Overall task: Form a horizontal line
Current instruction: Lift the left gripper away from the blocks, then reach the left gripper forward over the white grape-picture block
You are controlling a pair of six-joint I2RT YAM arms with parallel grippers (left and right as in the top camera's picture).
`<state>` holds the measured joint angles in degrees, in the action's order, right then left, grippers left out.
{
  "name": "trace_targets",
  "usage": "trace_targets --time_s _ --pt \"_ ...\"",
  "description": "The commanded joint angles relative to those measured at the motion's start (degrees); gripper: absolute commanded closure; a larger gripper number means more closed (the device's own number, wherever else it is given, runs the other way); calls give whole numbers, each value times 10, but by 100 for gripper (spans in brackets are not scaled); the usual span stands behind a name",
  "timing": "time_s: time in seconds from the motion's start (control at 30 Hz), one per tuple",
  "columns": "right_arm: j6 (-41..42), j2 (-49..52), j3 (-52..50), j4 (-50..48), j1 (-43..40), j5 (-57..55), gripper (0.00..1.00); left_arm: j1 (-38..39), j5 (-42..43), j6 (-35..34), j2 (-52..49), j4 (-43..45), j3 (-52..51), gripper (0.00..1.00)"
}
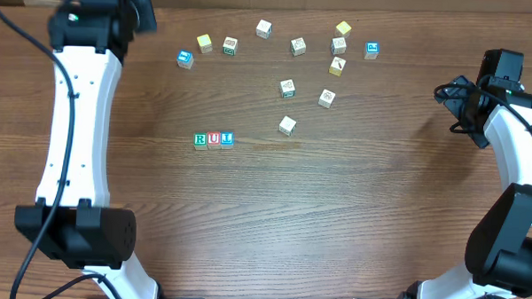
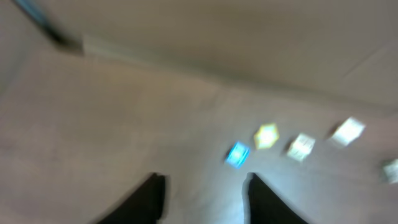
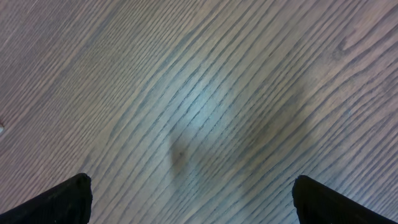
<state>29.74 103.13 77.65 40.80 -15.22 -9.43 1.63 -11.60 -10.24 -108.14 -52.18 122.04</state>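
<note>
The left gripper (image 2: 205,202), blurred, holds its fingers apart with nothing between them. The right gripper (image 3: 199,205) is spread wide above the bare table (image 3: 199,93). Seen from overhead, the horizontal line (image 1: 213,140) of three touching cubes (green R, red U, blue letter) lies well apart at the left gripper's 5 o'clock. At the line's 1 o'clock are loose cubes (image 1: 288,88).
</note>
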Motion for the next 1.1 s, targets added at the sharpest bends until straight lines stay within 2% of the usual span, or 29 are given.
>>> trace_targets --time_s 0.0,0.1,0.2,0.57,0.83,1.0,1.07 --pt "-2 -9 7 -2 0 -6 0 24 76 13 2 18 38 40" --pt "-2 -9 7 -1 0 -6 0 46 132 12 -2 43 37 25" --pt "-2 -9 7 -1 0 -6 0 73 146 0 -17 47 36 20" --pt "-2 -9 7 -1 0 -6 0 187 145 -8 -176 47 36 13" --pt "-2 -9 7 -2 0 -6 0 240 135 -91 -280 59 36 14" --pt "-2 -9 7 -1 0 -6 0 260 80 -157 -322 59 36 14" --pt "-2 -9 7 -1 0 -6 0 264 78 -173 -333 60 36 17"
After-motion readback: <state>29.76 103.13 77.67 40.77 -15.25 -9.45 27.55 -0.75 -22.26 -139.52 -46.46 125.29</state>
